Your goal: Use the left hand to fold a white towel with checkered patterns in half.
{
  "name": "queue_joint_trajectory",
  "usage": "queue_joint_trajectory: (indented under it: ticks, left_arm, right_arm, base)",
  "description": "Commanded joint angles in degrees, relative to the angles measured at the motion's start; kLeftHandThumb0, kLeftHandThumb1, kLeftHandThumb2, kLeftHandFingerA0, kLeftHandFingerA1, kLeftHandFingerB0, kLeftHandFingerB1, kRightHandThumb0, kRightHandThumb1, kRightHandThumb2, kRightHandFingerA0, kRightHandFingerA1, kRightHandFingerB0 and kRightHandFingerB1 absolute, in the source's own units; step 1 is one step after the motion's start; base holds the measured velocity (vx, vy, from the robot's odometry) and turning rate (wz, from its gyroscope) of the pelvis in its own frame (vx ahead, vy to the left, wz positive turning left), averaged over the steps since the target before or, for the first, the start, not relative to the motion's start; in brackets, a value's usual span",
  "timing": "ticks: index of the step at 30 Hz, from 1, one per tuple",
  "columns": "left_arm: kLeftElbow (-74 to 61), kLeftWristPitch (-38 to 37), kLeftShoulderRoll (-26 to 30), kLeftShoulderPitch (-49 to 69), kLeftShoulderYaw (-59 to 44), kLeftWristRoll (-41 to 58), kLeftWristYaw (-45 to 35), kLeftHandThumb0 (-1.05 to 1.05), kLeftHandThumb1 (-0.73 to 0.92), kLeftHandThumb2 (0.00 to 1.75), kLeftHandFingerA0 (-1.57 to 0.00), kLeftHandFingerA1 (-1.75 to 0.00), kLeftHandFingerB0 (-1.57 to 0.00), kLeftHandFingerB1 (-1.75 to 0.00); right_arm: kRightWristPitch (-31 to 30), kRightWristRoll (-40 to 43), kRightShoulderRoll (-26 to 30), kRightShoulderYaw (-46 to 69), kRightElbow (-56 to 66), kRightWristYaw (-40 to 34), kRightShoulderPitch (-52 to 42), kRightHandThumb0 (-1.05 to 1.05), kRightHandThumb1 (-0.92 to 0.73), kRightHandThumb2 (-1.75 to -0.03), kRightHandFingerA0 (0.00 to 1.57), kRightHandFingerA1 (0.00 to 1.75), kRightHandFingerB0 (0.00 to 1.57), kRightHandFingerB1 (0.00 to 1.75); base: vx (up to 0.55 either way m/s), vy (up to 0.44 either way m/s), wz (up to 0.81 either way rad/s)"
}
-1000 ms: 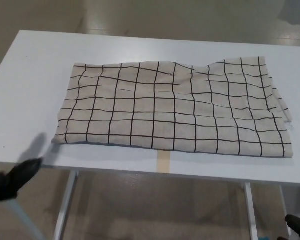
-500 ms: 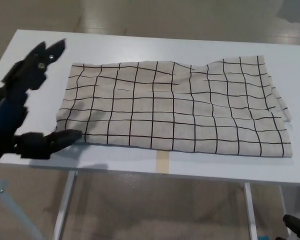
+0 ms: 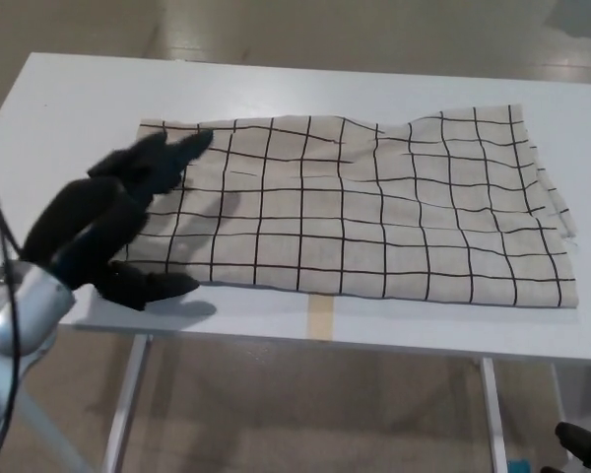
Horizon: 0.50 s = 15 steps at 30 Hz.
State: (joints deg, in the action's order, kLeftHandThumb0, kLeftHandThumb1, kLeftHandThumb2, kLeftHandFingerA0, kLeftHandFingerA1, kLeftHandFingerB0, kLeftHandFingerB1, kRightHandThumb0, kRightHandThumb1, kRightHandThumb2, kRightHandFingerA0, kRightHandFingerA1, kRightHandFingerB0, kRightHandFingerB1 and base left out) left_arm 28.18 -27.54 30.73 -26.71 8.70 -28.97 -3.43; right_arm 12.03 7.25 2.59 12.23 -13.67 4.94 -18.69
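White checkered cloth towel (image 3: pixel 374 207) lies flat mid-frame; open black left hand (image 3: pixel 113 227) should pinch its left edge firmly.

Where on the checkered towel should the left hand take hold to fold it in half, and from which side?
Probably the towel's left short edge, near its front corner, coming in from the robot's left. The towel lies flat with its long side across the table, so lifting that edge lets it carry over to the right. The left hand is open over that end.
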Motion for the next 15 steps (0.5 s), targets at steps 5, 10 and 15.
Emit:
queue_joint_trajectory:
  ticks: [5,10,15]
  left_arm:
    - [16.04,10.72,-0.22,-9.32,15.63,-21.13,12.23,-0.11,0.56,0.67,0.0,-0.01,0.0,0.0]
    - [22.64,13.11,-2.51,-12.38,19.1,-20.68,13.11,-0.14,0.52,0.64,0.0,0.0,0.0,-0.02]
    - [27.78,14.79,-4.48,-15.19,21.66,-19.73,14.48,-0.16,0.52,0.64,0.0,-0.01,0.0,-0.05]
  right_arm:
    - [1.11,-0.5,0.88,-0.24,-0.89,0.55,-0.69,-0.24,-0.65,-0.59,0.43,0.61,0.51,0.54]
    - [0.18,-0.25,0.74,-0.44,-0.09,0.54,-1.2,-0.24,-0.66,-0.59,0.43,0.61,0.52,0.55]
    - [1.77,-0.89,1.11,-0.81,-0.62,0.72,-1.4,-0.24,-0.66,-0.59,0.43,0.61,0.54,0.56]
  base:
    - [0.0,0.0,0.0]
    - [0.0,0.0,0.0]
    - [0.0,0.0,0.0]
